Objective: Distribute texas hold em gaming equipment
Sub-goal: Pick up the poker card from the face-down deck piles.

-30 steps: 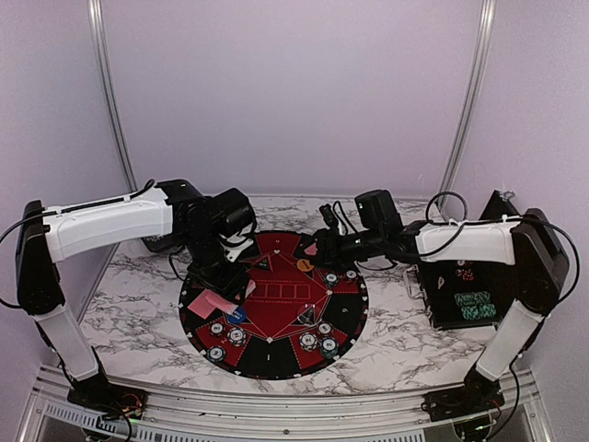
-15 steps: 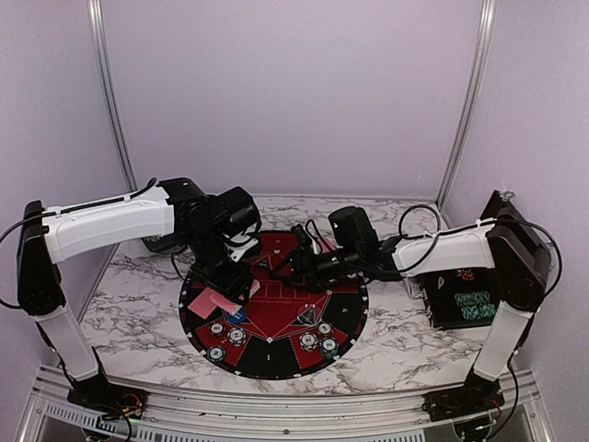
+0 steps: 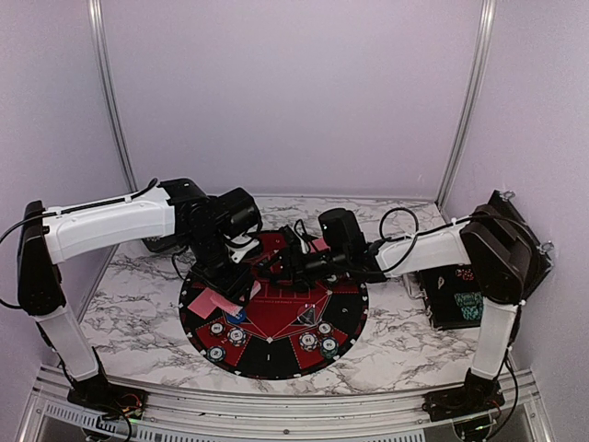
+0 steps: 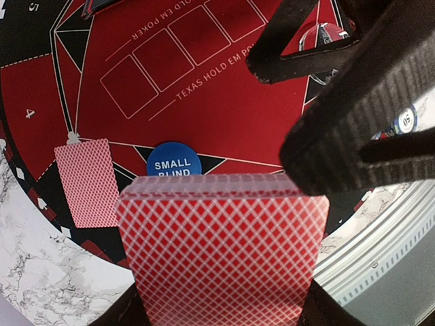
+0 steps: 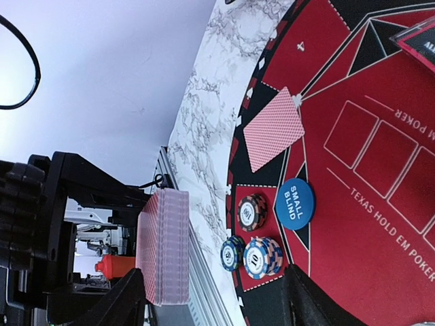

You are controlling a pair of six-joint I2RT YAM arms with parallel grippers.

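Noting from the left: left gripper is clamped narrow on a deck of red-backed playing cards. The pack is gripped by its side edges and held in the air above the left part of the round mat. Right wrist view shows the same deck edge-on, a thick pack.

Single card lies face down on the left side of the mat, flat, beside the segment marked 4. It is apart from the deck.

Blue disc, printed SMALL BLIND, lies flat on the mat, just right of the single card and partly behind the deck's top edge in the left wrist view.

Poker chips: three short stacks sit together on the mat's near-left segment, close to the blue disc. Three more are grouped on the near-right segment.

Right gripper: jaws spread wide, nothing between them. It is reaching across the mat's centre toward the deck. One of its fingers is right at the deck's upper right corner. Contact cannot be told.

Far right: black case on the marble table, off the mat.
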